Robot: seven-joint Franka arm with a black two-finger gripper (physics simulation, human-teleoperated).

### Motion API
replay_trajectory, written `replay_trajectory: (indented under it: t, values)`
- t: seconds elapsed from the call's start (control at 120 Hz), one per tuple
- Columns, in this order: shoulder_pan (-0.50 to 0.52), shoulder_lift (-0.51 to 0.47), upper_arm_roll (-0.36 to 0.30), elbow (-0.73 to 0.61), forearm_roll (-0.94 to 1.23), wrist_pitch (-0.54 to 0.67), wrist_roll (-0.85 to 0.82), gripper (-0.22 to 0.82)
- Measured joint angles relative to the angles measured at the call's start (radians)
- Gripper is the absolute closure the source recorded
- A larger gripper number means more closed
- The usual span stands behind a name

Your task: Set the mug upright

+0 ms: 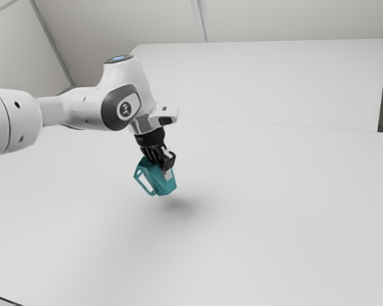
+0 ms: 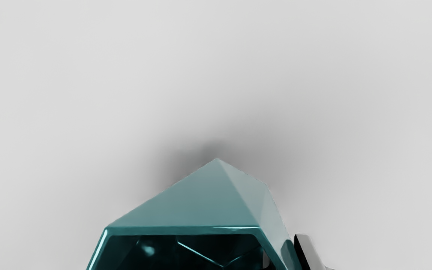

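Note:
The teal faceted mug (image 1: 158,180) hangs above the white surface in the exterior view, tilted, its mouth toward the hand and its handle on the exterior view's left. My gripper (image 1: 165,168) is shut on the mug's wall near the rim. In the wrist view the mug (image 2: 193,202) shows its open mouth and dark interior. There the gripper (image 2: 284,255) has one finger outside the wall and a small part of the other visible inside the mouth. The handle is hidden in that view.
A broad white surface (image 1: 274,223) lies under the mug, with a soft shadow below it. Behind lies another pale flat surface (image 1: 262,83). A dark-edged corner of something (image 1: 3,299) shows at the exterior view's lower left.

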Motion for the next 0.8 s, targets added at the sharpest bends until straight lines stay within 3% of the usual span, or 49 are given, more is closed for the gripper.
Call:
replay_trajectory:
  t: [0.35,0.8]
  values:
    - [0.023,-0.063,-0.013,-0.111,0.179,-0.001,-0.170,0.78]
    - [0.067,-0.110,-0.048,-0.246,0.253,0.147,-0.312,0.78]
